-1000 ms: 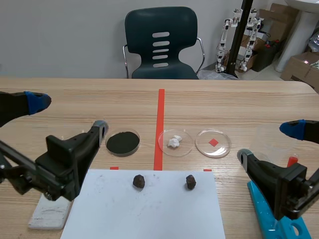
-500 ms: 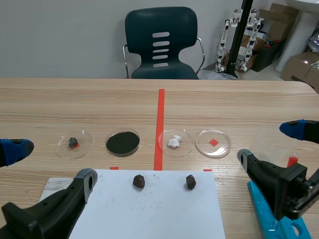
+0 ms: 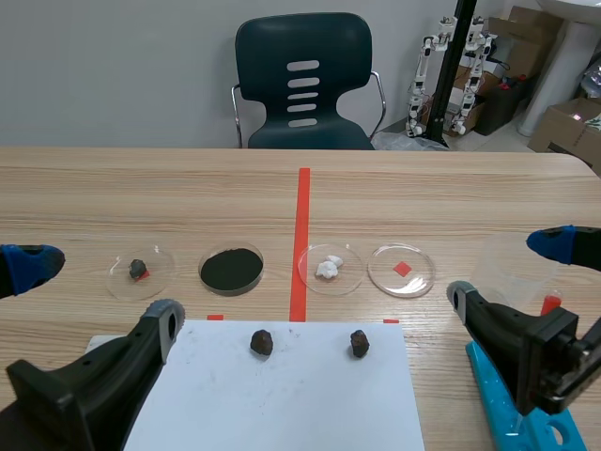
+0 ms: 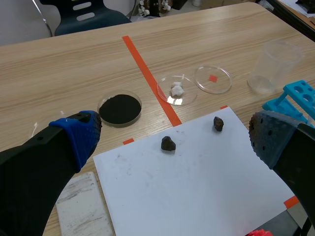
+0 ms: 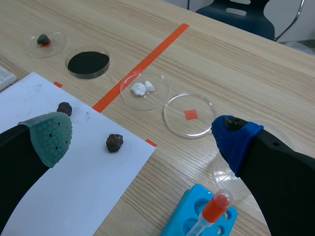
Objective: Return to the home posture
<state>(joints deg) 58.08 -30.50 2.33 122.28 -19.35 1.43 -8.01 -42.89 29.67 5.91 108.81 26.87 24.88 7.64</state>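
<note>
L arm: left gripper (image 3: 94, 293) was held high over the near left of the wooden table (image 3: 188, 188), fingers (image 4: 78, 136) spread wide, nothing held. R arm: right gripper (image 3: 507, 271) was held high at the near right, also wide open and empty, its pads (image 5: 49, 136) well apart.

White paper sheet (image 3: 282, 404) lay flat between the arms. Two dark brown lumps rested near its far edge, apart from each other: left lump (image 3: 262, 342), right lump (image 3: 359, 343).

Beyond the sheet was a row of four round dishes:
- clear dish (image 3: 117, 282) holding a small dark lump (image 3: 138, 269)
- dish of black powder (image 3: 231, 269)
- clear dish with white pieces (image 3: 315, 274)
- clear empty dish (image 3: 383, 278) over a red square mark

Orange-red tape line (image 3: 302, 225) ran between the second and third dish.

Clear plastic cup (image 4: 273, 64) stood upright past the last dish. Blue tube rack (image 5: 192, 219) sat under the right gripper, with a red-bulbed dropper (image 5: 216, 205) standing in it. White flat slab (image 4: 81, 206) lay just beside the sheet's left edge. Dark chair (image 3: 302, 85) stood behind the table.
</note>
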